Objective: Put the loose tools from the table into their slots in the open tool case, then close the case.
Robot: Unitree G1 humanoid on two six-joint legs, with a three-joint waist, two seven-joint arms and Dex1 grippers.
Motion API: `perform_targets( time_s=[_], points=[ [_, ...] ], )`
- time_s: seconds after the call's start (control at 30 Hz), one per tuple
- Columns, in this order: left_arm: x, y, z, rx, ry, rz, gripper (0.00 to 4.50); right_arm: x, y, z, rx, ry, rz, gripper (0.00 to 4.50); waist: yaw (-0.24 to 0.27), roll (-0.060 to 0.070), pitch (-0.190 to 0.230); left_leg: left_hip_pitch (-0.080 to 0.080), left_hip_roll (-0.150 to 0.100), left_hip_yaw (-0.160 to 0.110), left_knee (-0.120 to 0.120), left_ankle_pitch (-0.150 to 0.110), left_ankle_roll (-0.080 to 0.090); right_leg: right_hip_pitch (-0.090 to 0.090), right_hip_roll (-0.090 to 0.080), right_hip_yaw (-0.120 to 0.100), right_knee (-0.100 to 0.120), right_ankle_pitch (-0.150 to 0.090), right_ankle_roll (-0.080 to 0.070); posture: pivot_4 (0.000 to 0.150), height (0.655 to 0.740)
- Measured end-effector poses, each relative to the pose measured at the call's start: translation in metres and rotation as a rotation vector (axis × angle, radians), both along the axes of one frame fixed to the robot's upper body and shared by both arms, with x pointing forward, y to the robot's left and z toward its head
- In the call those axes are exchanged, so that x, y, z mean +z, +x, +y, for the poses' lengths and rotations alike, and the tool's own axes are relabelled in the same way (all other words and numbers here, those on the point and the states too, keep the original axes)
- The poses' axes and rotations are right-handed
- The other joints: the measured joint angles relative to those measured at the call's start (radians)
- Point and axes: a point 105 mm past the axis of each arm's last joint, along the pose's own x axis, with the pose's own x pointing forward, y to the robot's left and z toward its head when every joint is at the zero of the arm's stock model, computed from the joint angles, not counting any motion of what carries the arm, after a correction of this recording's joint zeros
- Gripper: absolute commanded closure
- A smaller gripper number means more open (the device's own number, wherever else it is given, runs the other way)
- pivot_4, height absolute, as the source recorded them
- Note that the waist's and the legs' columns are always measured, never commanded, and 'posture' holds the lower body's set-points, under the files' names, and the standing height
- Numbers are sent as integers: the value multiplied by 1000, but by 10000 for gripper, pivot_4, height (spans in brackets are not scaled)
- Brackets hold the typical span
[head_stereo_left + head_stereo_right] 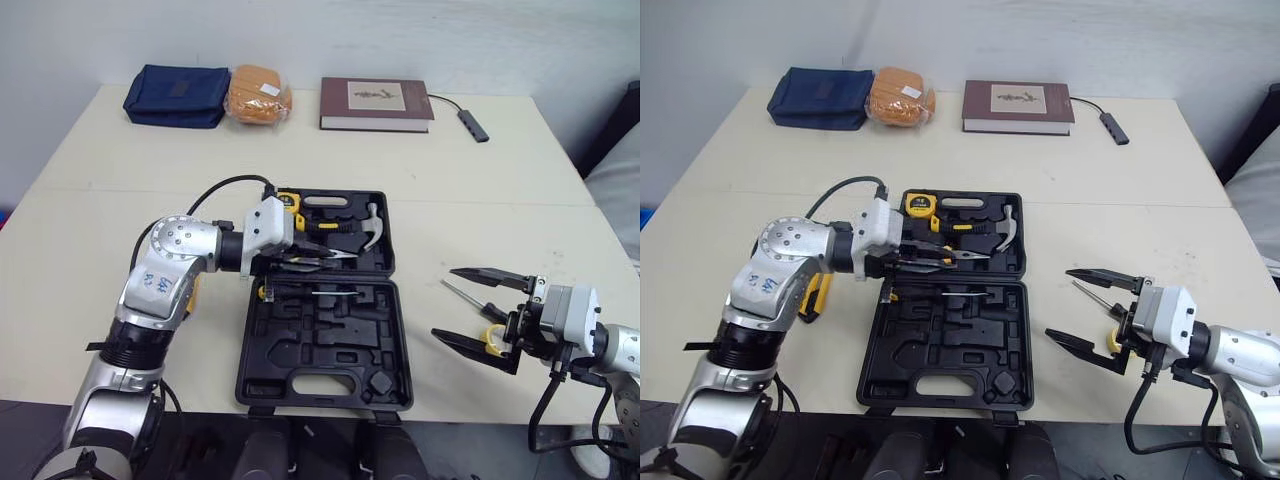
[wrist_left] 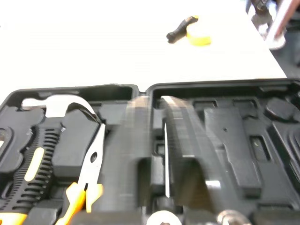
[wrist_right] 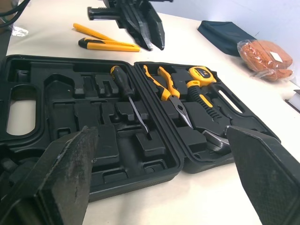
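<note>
Two halves of the black tool case (image 1: pixel 243 385) lie open mid-worktop (image 1: pixel 120 230), with a hammer (image 1: pixel 373 228), tape measure (image 1: pixel 288 201), pliers (image 3: pixel 168 95) and one screwdriver (image 3: pixel 123 84) already bedded in their slots. The left pincer (image 1: pixel 338 257) hangs over the hinge line, its fingers drawn close together with nothing seen between them. The right pincer (image 1: pixel 444 303) stands wide open and empty just right of the case, beside a loose screwdriver (image 1: pixel 462 295) on the worktop, whose handle it partly hides. The right wrist view lays bare a yellow-and-black knife (image 3: pixel 108 45) and a slimmer yellow tool (image 3: pixel 90 30) lying left of the case, a pair the left arm largely covers in the head views. What kind of tool the slimmer one is cannot be made out.
</note>
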Motion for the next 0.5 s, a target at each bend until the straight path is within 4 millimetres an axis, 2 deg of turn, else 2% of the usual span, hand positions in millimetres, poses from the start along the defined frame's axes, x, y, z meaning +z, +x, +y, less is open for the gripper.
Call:
perform_targets(
  time_s=[0.1, 0.17, 0.5],
  points=[
    [-32, 2, 8, 31, -36, 93, 43682, -1, 1, -1, -7, 3, 3, 0, -3, 0, 0, 0, 0, 1, 0, 0, 0, 0, 0, 0, 0, 0, 0, 1500, 7400],
    [-44, 3, 10, 41, -23, 108, 43682, -1, 1, -1, -10, 4, 3, 0, -1, 0, 0, -1, 0, 0, 0, 0, 0, -1, 0, 0, 0, 0, 0, 1500, 7400],
    [-67, 2, 17, 84, 85, 126, 43682, -6, 2, -5, -29, 1, 9, 0, 0, 0, 0, -1, 1, 0, 0, -2, 0, -1, -1, 0, -1, 0, 0, 1500, 7400]
  ],
)
